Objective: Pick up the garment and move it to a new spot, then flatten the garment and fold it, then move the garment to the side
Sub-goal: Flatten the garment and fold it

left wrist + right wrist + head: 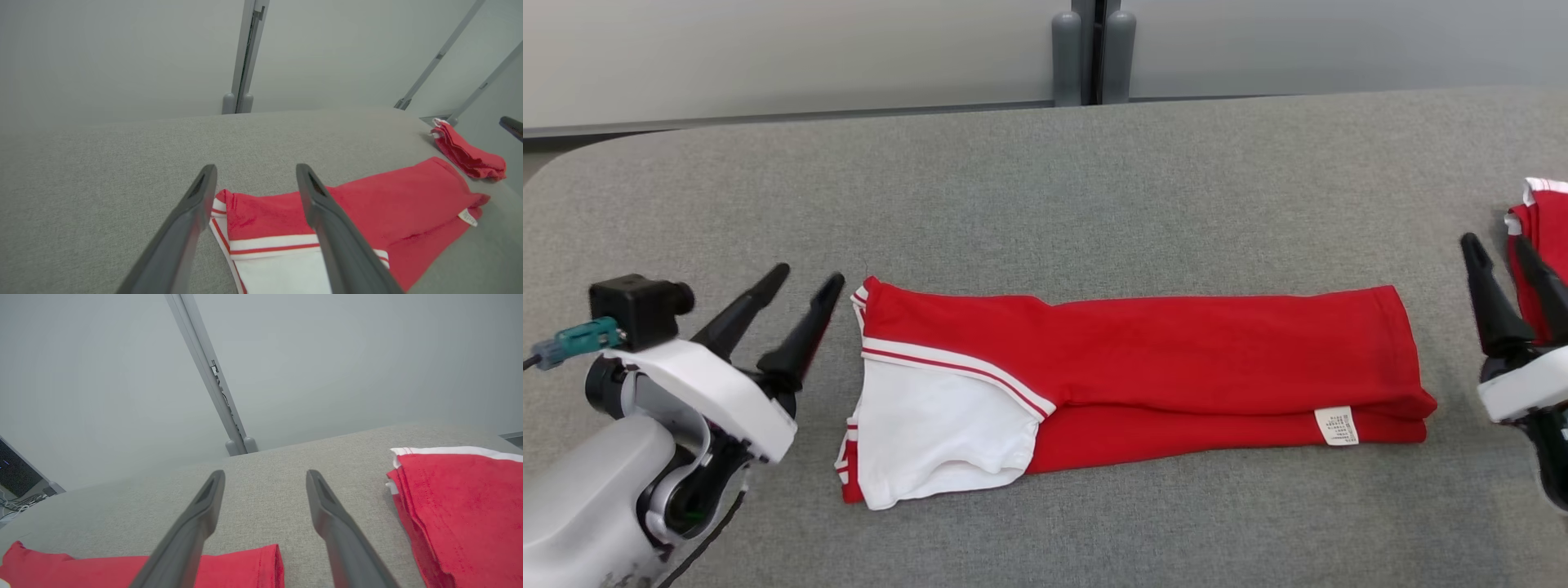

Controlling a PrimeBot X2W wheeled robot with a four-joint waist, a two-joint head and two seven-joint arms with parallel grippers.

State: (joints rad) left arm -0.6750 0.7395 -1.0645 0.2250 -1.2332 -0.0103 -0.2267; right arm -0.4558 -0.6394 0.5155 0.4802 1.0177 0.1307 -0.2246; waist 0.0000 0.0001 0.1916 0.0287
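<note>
The garment (1143, 359) is a red shirt with white, red-striped sleeve panels, folded into a long band across the grey table, a white label near its right end. My left gripper (805, 282) stands open just off its left end, with nothing between the fingers. In the left wrist view the garment (367, 212) lies below and right of the open left gripper (255, 171). My right gripper (1494, 249) is open beside the garment's right end. The right wrist view has the garment's hem (245, 567) below the open right gripper (265, 475).
A second folded red garment (1543, 245) lies at the table's right edge, close behind my right gripper; it appears as the folded red stack (461, 514) in the right wrist view. The grey padded table (1045, 188) runs back to a wall with a grey post (1094, 49).
</note>
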